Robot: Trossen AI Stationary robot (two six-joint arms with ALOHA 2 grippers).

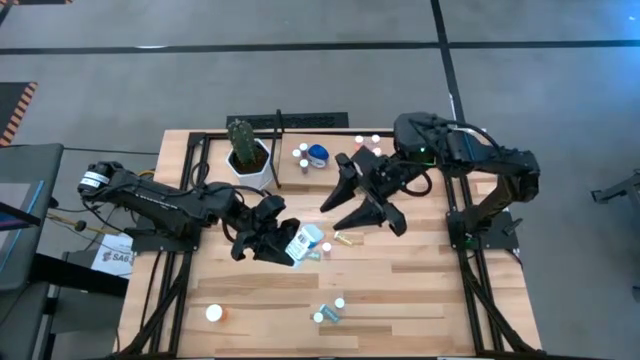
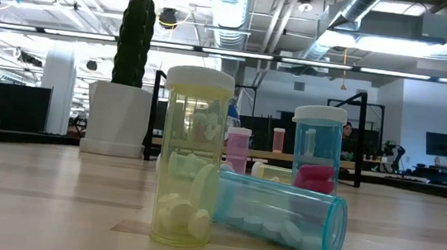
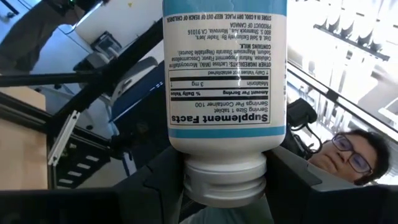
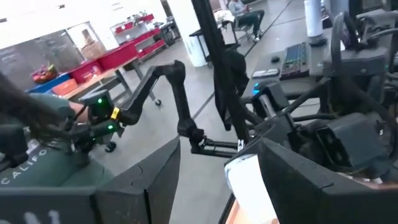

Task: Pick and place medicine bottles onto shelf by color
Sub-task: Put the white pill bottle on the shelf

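Note:
My left gripper (image 1: 288, 245) is over the middle of the table, shut on a white bottle with a blue-banded label (image 1: 306, 240); the label fills the left wrist view (image 3: 227, 74). My right gripper (image 1: 362, 208) is open and empty just to the right of it, near the shelf (image 1: 300, 180). A round blue bottle (image 1: 318, 155) and small white-capped bottles (image 1: 301, 152) stand on the shelf board. A yellow bottle (image 2: 192, 159) stands upright on the table with a teal bottle (image 2: 280, 221) lying against it. Neither gripper shows in the low view. My left gripper pinches the white bottle's ribbed cap end (image 3: 224, 182) between its two fingers. The fingers come from the table's left, along the bottle's length. The bottle's body sticks out beyond the fingertips toward the table's right. It is clear of the table.
A white pot with a cactus (image 1: 245, 150) stands at the shelf's left end. Loose bottles lie near the front edge (image 1: 330, 310), one with an orange body (image 1: 213, 313), and a small one (image 1: 346, 240) is under my right gripper. A person (image 3: 351, 158) is beyond the table.

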